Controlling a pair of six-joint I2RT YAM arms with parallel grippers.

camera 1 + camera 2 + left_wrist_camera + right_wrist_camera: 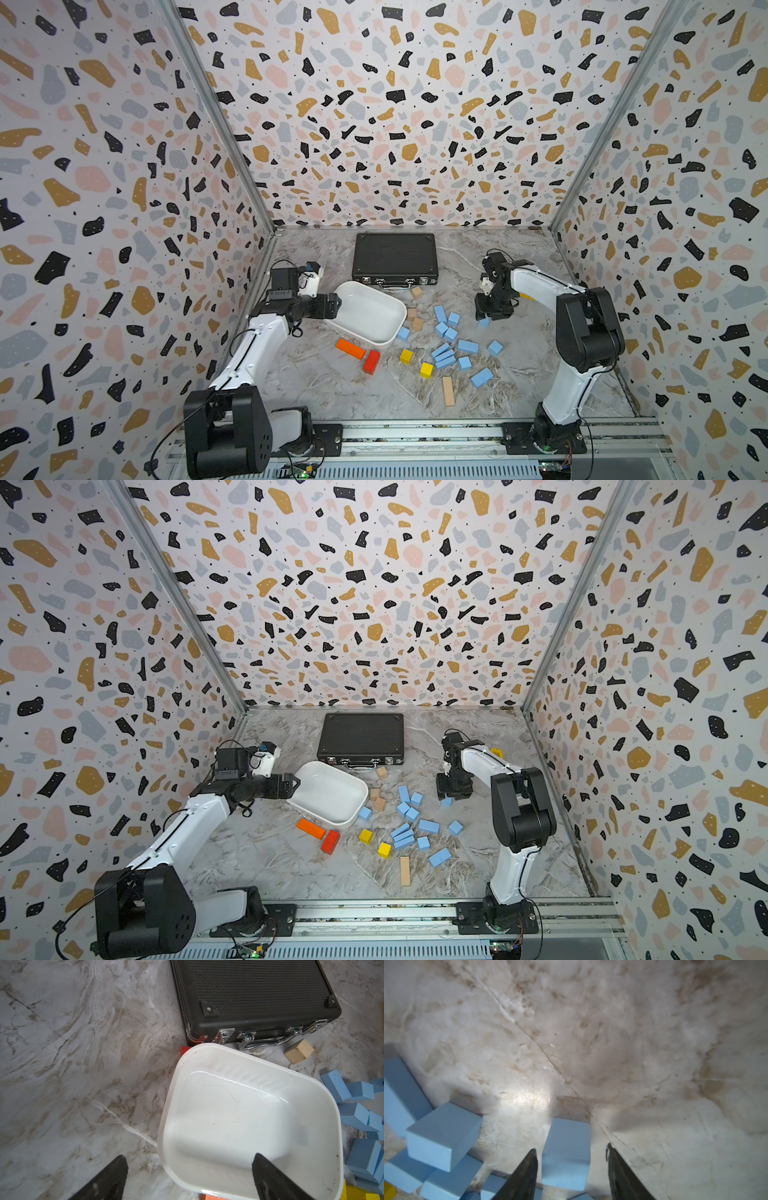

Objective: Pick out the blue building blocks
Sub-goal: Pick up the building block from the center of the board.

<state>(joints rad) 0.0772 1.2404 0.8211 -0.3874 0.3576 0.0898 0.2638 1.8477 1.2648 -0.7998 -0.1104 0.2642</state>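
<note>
The right gripper straddles a lone blue block, jaws half-closed, neither finger touching, bare marble table beyond. Other blue building blocks crowd between it and the white tray, where the left gripper gapes empty over the rim.

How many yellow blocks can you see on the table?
2. The far yellow cube lies beside the red block; the near yellow cube lies just in front of it, toward the tan bar. Others may be hidden.
</note>
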